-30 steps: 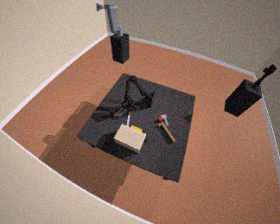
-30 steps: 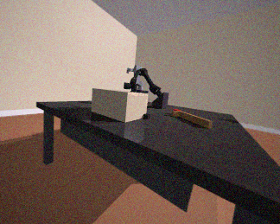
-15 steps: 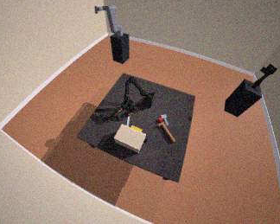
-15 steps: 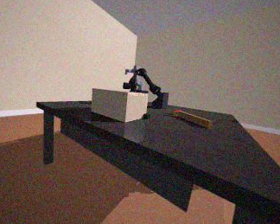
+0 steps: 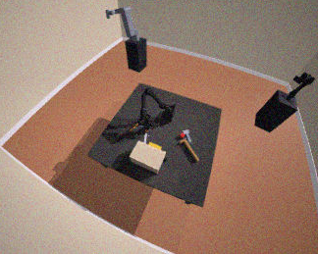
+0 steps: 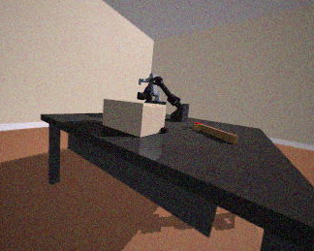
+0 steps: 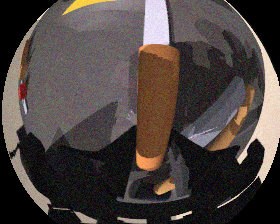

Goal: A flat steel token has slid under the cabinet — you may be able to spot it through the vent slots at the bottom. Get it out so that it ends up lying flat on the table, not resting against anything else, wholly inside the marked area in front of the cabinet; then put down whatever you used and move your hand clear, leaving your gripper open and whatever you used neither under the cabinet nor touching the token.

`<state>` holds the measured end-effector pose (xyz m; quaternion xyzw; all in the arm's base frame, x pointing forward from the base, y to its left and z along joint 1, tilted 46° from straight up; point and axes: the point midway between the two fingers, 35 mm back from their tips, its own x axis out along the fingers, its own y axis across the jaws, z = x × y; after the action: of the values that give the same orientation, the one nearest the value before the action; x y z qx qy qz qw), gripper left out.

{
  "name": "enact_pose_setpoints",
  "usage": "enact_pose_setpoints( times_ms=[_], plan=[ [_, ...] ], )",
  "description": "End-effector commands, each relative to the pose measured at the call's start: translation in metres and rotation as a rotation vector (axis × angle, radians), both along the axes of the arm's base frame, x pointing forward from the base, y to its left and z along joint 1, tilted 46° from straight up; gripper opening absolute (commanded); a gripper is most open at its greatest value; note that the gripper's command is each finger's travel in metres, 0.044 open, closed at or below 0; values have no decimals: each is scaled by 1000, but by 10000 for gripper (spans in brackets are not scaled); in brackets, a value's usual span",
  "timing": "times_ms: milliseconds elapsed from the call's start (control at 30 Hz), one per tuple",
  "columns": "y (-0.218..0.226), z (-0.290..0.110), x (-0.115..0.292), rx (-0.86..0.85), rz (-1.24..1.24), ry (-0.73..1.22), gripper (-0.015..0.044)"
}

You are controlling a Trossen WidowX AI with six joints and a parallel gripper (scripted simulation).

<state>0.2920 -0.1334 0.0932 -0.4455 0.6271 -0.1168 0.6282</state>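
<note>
While the cabinet (image 5: 147, 158) sits nearby, the hand (image 7: 158, 178) grips a wooden-handled tool (image 7: 155, 106).

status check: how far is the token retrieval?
Done: the gripper is shut on a tool with a brown handle and pale flat blade. In hand: the blade points toward the cabinet and the yellow marked area. Left: no token is visible in any view, so raking it out, setting the tool down and backing off open remain. The hammer lies unused.
</note>
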Motion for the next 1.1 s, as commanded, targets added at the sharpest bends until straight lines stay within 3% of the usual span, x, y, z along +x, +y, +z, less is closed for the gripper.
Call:
enact_pose_setpoints(
  times_ms=[0,1067],
  plan=[
    [3,-1,7,2,1,-2,0],
    [20,-8,43,3,1,-4,0]
  ],
)
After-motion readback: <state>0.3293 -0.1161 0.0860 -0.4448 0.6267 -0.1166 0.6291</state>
